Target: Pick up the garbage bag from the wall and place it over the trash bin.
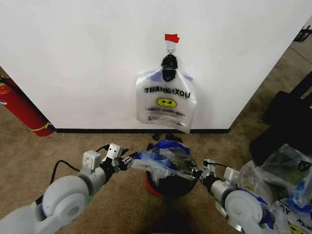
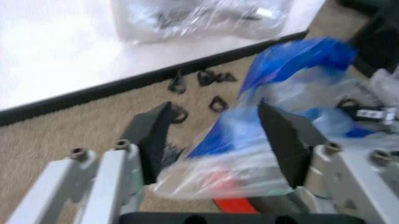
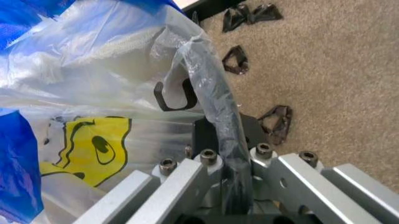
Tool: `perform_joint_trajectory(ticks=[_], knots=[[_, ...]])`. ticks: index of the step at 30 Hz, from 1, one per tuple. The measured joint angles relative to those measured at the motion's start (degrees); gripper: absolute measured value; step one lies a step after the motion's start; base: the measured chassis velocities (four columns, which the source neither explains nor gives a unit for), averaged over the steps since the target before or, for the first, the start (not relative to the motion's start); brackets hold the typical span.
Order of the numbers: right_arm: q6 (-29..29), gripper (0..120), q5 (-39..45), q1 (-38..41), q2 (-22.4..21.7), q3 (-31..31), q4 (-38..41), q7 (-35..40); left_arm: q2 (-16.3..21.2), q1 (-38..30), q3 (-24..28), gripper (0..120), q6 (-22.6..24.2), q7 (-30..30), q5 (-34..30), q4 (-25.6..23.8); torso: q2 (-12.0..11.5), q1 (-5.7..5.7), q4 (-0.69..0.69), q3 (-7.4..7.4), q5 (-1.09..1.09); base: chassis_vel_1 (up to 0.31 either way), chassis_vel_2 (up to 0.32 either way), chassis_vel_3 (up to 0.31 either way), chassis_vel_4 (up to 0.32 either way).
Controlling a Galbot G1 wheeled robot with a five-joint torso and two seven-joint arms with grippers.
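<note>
A see-through white garbage bag (image 1: 163, 163) with blue patches and a yellow smiley (image 3: 87, 144) lies spread across the top of the red and black trash bin (image 1: 170, 187). My left gripper (image 1: 127, 163) is at the bag's left edge. Its fingers (image 2: 156, 140) stand open, with loose plastic (image 2: 237, 149) between them. At the bag's right edge my right gripper (image 1: 197, 173) is shut on a fold of the plastic (image 3: 209, 107). A second bag of the same kind (image 1: 165, 102) hangs from the hook under the red tape (image 1: 171, 37) on the wall (image 1: 73, 58).
Small crumpled pieces of black plastic (image 1: 163, 137) lie on the carpet by the baseboard, behind the bin. A red fire extinguisher (image 1: 22, 109) leans at the far left. At the right are a heap of clear bags (image 1: 278, 180) and a big black bag (image 1: 287, 122).
</note>
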Motion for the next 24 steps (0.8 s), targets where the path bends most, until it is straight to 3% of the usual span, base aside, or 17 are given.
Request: perform_joint_trajectory(ticks=[5,6,7,11,14,17,21,24], knots=[[0.2,0,-2.3,-0.3,-0.7,-0.6,0.9,-0.5,2.4,-5.3,3.7,84,0.4,1.5,-1.2,-1.7,0.0,0.00,-0.06,0.01,-0.01,0.000,0.000,0.000,0.000],[0.2,0,-2.3,-0.3,-0.7,-0.6,0.9,-0.5,2.4,-5.3,3.7,84,0.4,1.5,-1.2,-1.7,0.0,0.00,-0.06,0.01,-0.01,0.000,0.000,0.000,0.000],[0.2,0,-2.5,0.6,-1.1,-1.8,0.9,-0.6,3.3,-8.5,5.7,88,1.3,2.6,-1.9,-1.8,0.0,0.00,0.00,0.01,0.03,0.000,0.000,0.000,0.000],[0.1,0,-2.6,1.4,-1.7,-2.8,1.0,-1.0,4.2,-15.8,11.0,99,3.2,4.3,-3.9,1.3,0.0,0.00,-0.01,0.01,0.01,0.000,0.000,0.000,0.000],[0.1,0,-2.6,1.4,-1.9,-2.8,1.0,-1.2,4.2,-18.3,12.9,100,3.9,4.2,-5.5,3.1,0.0,0.00,-0.01,0.01,0.01,0.000,0.000,0.000,0.000],[-0.3,0,-1.6,0.9,-2.3,-1.9,1.6,-1.3,3.4,-23.0,14.2,100,7.5,3.0,-14.6,9.1,0.0,0.00,-0.03,0.01,0.01,0.000,0.000,0.000,0.000],[-0.4,0,-1.0,0.9,-2.5,-1.7,1.6,-1.2,3.6,-22.6,13.8,97,8.0,3.0,-15.9,10.9,0.0,0.00,-0.02,0.01,0.00,0.000,0.000,0.000,0.000],[-0.4,0,-0.8,1.2,-2.5,-1.7,1.6,-1.1,3.3,-21.3,13.3,88,8.2,3.4,-15.6,12.3,0.0,0.00,-0.01,0.01,0.01,0.000,0.000,0.000,0.000]])
